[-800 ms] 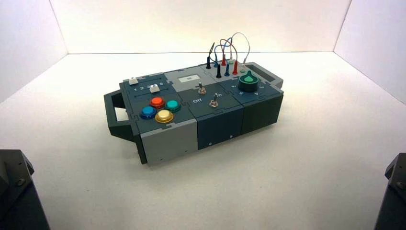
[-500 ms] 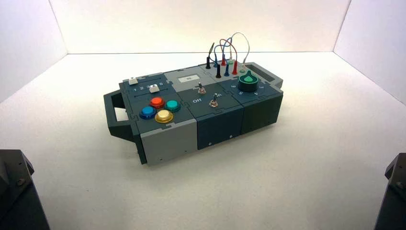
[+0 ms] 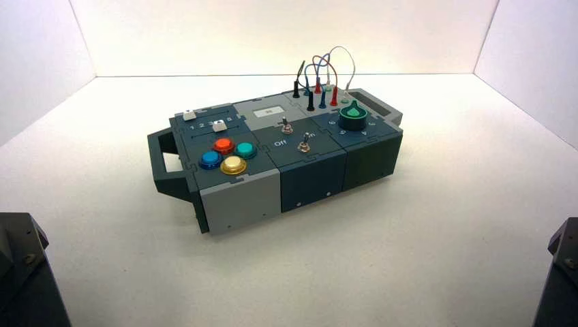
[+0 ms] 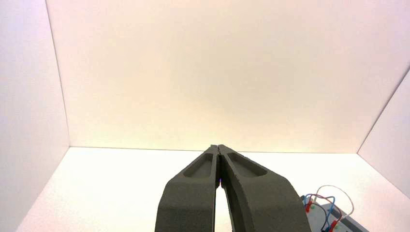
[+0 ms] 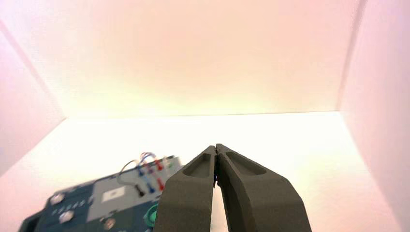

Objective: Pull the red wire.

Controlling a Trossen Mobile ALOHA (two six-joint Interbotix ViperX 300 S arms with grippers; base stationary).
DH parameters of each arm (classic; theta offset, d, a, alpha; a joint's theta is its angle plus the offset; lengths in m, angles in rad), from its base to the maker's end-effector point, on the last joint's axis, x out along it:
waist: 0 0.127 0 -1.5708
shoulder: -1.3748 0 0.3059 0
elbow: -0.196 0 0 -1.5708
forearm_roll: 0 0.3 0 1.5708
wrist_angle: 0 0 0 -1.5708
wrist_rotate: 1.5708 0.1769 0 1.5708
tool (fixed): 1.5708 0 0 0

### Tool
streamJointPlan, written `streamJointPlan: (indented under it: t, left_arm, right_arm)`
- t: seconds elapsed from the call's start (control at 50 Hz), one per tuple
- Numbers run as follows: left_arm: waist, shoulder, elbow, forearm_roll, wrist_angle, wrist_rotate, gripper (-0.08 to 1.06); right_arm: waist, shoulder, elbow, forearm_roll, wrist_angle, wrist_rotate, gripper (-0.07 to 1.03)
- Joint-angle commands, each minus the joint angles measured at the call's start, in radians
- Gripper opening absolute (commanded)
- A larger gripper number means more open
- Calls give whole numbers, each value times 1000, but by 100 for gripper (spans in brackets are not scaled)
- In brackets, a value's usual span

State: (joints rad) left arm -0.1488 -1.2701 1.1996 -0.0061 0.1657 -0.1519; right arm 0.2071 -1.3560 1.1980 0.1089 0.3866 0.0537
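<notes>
Left gripper: fingers pressed together at the tips, holding nothing, raised over bare white counter, well apart from the box, only a corner of which shows in the left wrist view. Right gripper: fingers likewise closed tip to tip and empty, also well apart from the box, on its knob side. In the high view, only dark arm bodies at the two near corners, left arm and right arm, both far short of the box. Red wire at the box's far end, behind the green knob, arching in a loop above the panel, both slim red plugs seated upright, one just behind the knob, the other a little farther back. Beside those, blue-plugged and black-plugged leads and a pale loop, all standing in the same cluster. Nearer the box's middle, two toggle switches; at the end opposite the wires, four round buttons in red, teal, blue and yellow, with two white slider caps just behind those.
</notes>
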Motion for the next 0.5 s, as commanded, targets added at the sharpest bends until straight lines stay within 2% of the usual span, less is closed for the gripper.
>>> streamJointPlan:
  t: [0.02, 0.14, 0.24, 0.34, 0.5]
  left_arm:
    - [8, 11, -12, 0, -14, 0, -3]
    - [8, 11, -11, 0, -12, -2, -3]
    - [8, 11, -11, -2, -14, -3, -3]
    - [8, 11, -9, -2, -18, -3, -3]
    - [8, 11, -9, -6, -18, -5, -3]
  right_arm:
    - [83, 75, -43, 8, 6, 2, -2]
    - [161, 160, -58, 8, 25, 2, -2]
    - [199, 212, -66, 8, 28, 2, -2]
    - [210, 255, -77, 14, 31, 2, 2]
    - [210, 307, -94, 54, 29, 2, 7]
